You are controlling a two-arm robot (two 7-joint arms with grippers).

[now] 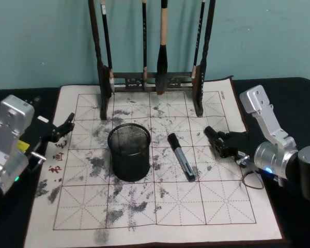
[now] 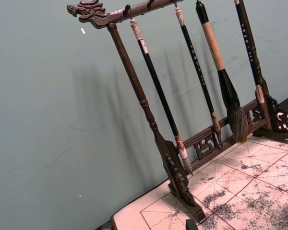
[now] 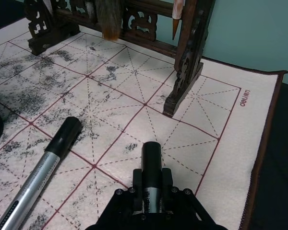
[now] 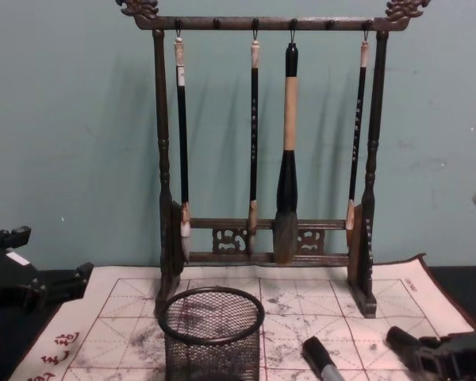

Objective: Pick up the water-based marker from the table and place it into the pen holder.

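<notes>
The pen holder, a round black mesh cup, stands upright on the ink-stained mat, left of centre; the chest view shows the pen holder low in the middle. My right gripper is low over the mat's right part, shut on a water-based marker with a black cap and silver body. The right wrist view has that marker poking out between the fingers. A second similar marker lies flat on the mat between holder and right gripper. My left gripper rests open at the mat's left edge.
A tall dark wooden brush rack with several hanging brushes stands at the back of the mat, behind the holder. The white gridded mat lies on a black table, with bare mat in front of the holder. A teal wall rises behind.
</notes>
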